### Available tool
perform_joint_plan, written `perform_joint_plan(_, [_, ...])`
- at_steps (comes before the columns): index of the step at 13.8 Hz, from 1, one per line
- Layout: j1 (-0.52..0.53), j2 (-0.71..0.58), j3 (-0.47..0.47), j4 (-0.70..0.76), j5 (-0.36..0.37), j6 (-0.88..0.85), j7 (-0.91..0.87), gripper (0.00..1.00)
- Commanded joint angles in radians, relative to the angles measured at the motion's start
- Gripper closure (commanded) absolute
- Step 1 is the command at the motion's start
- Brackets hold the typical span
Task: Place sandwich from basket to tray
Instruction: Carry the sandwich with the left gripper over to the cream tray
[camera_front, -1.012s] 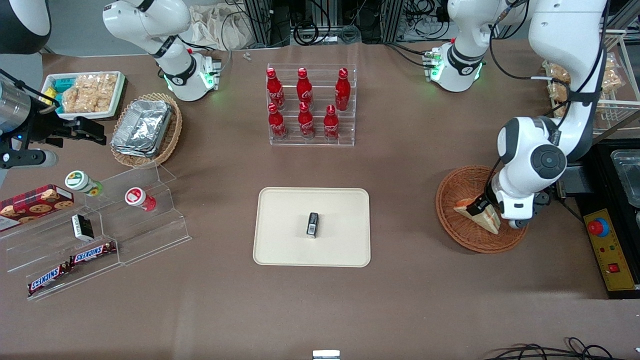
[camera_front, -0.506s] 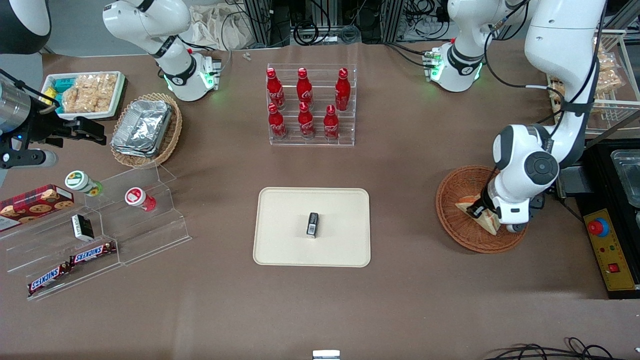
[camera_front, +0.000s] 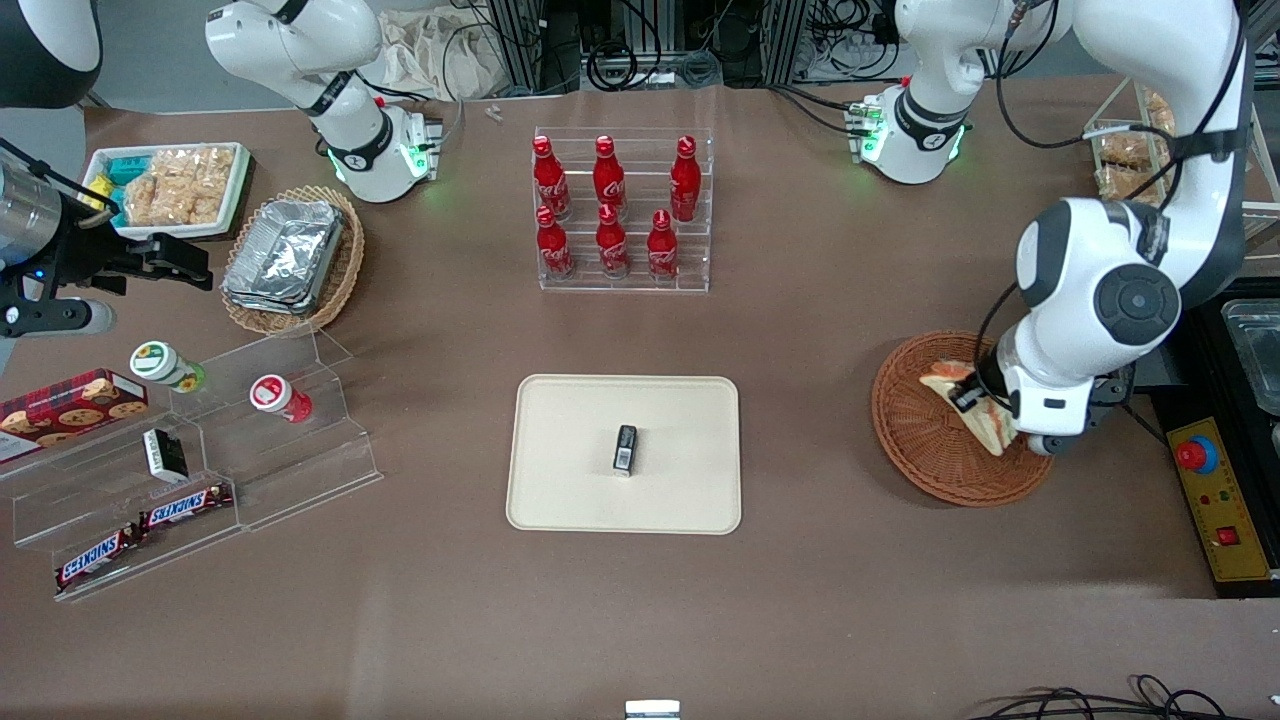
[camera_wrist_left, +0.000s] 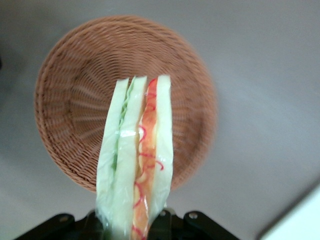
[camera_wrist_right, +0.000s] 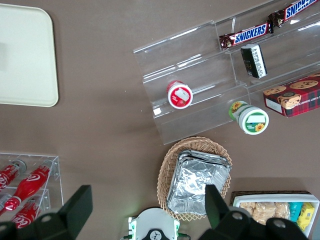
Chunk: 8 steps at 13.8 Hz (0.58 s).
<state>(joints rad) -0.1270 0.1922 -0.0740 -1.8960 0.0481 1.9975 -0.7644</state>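
Observation:
My left gripper (camera_front: 985, 410) is shut on the sandwich (camera_front: 975, 410), a wedge of white bread with red and green filling, and holds it lifted above the round reddish-brown basket (camera_front: 925, 440) at the working arm's end of the table. In the left wrist view the sandwich (camera_wrist_left: 136, 160) hangs edge-on from the gripper (camera_wrist_left: 132, 227), with the empty basket (camera_wrist_left: 75, 105) below it. The cream-beige tray (camera_front: 560, 455) lies at the table's middle, nearer the front camera than the bottle rack, with a small dark packet (camera_front: 625, 448) on it.
A clear rack of red bottles (camera_front: 615, 205) stands farther from the camera than the tray. Toward the parked arm's end are a tan oval basket of foil containers (camera_front: 290, 258), a white snack tray (camera_front: 170, 185) and clear tiered shelves (camera_front: 200, 470) with snacks. A yellow control box (camera_front: 1215, 500) sits beside the basket.
The left arm has risen. The sandwich has come up off the basket floor in the gripper and now hangs above it.

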Motion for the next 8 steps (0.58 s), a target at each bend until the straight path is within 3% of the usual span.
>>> perform_joint_plan(1, [-0.010,0.029,-0.119,0.058,-0.014,-0.023,0.121,1.00])
perform_joint_plan(5, [-0.011,0.093,-0.254,0.077,-0.062,0.123,0.152,1.00])
perform_joint_plan(8, [-0.078,0.141,-0.270,0.072,-0.062,0.181,0.160,1.00])
